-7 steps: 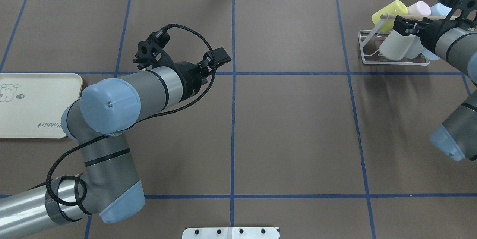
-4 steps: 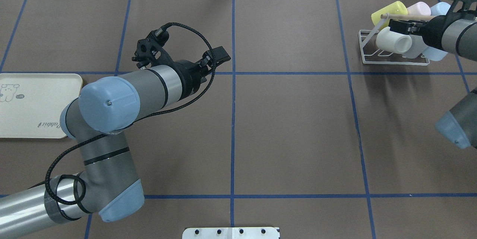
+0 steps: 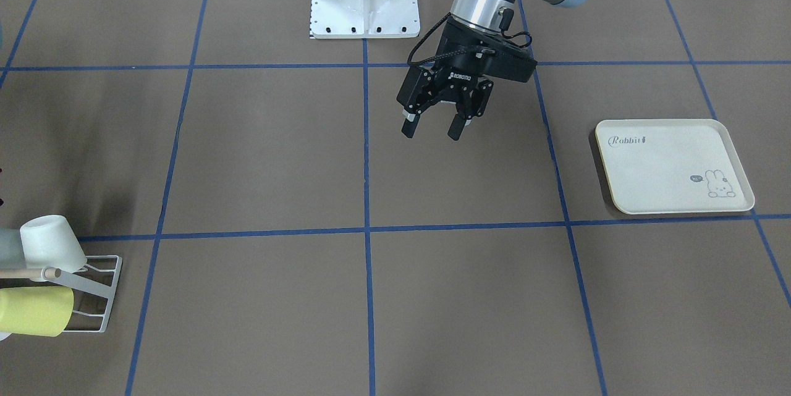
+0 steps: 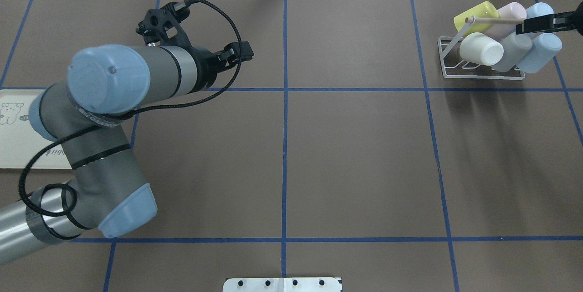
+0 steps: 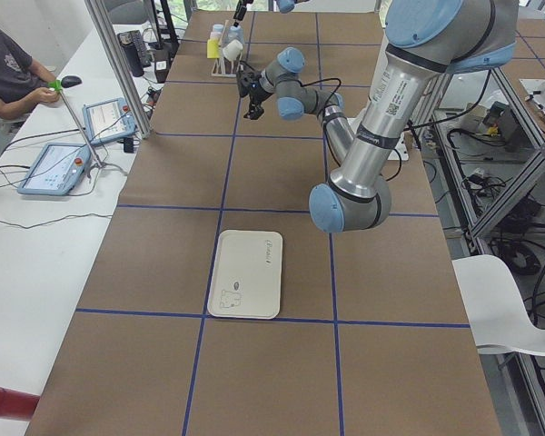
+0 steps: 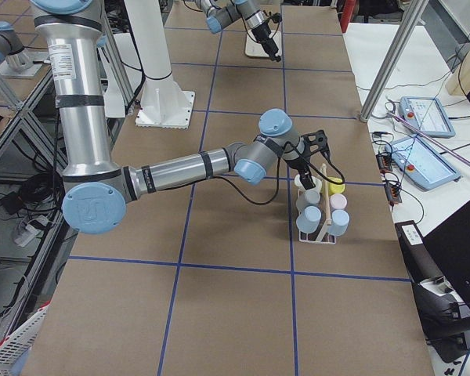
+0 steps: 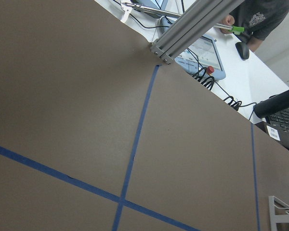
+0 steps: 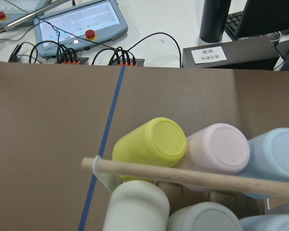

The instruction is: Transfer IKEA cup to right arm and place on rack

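Note:
The IKEA cup point(image 4: 480, 49), cream-white, rests tilted on the front left of the white wire rack point(image 4: 444, 62), free of any gripper. It also shows in the front view point(image 3: 49, 241) and the right wrist view point(image 8: 135, 209). My right gripper point(image 4: 521, 28) hovers above the rack's right half, beside the wooden dowel point(image 4: 494, 20), open and holding nothing. My left gripper point(image 3: 432, 130) hangs open and empty over the mat near the table's middle, far from the rack; the overhead view shows the left gripper point(image 4: 246, 53) too.
The rack also holds yellow point(image 4: 476, 14), pink point(image 4: 510, 12), grey point(image 4: 512, 48) and two light blue cups. A cream rabbit-print tray point(image 3: 673, 164) lies on my left side. A person point(image 5: 9, 73) sits at the far bench.
My right gripper let go of the cream cup and drew back to the right; the cup now rests on the rack. My left arm moved slightly forward and to the left.

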`<state>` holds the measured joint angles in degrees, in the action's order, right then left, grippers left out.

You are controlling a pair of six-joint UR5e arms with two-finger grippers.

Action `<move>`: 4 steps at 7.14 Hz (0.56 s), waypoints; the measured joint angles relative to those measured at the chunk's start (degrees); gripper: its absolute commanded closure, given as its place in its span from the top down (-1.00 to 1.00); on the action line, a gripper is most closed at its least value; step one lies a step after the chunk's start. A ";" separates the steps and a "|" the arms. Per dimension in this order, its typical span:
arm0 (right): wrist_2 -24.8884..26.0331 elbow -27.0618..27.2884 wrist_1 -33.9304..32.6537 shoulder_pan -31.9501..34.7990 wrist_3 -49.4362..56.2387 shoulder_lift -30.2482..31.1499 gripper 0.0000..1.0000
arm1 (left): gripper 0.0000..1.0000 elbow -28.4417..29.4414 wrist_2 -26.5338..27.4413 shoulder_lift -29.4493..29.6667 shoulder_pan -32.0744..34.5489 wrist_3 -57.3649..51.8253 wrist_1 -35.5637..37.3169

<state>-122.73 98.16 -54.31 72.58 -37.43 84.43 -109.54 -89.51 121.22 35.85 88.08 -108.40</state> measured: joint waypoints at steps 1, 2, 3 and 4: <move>-4.96 -0.07 -5.87 3.20 5.94 0.06 1.00 | 1.00 -1.48 -4.12 -0.14 3.27 -6.05 6.01; -8.83 -0.02 -13.05 5.95 12.95 0.14 1.00 | 1.00 -2.45 -8.54 -0.90 6.75 -12.87 11.17; -10.95 0.04 -20.40 7.95 20.50 0.34 1.00 | 1.00 -2.98 -13.52 -3.16 10.65 -20.81 14.45; -11.76 0.10 -26.86 9.46 27.34 0.59 1.00 | 1.00 -3.18 -18.98 -6.25 14.78 -28.95 15.96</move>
<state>-134.49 98.26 -81.17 82.04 -10.08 85.02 -112.72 -108.49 114.96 50.63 59.13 -92.44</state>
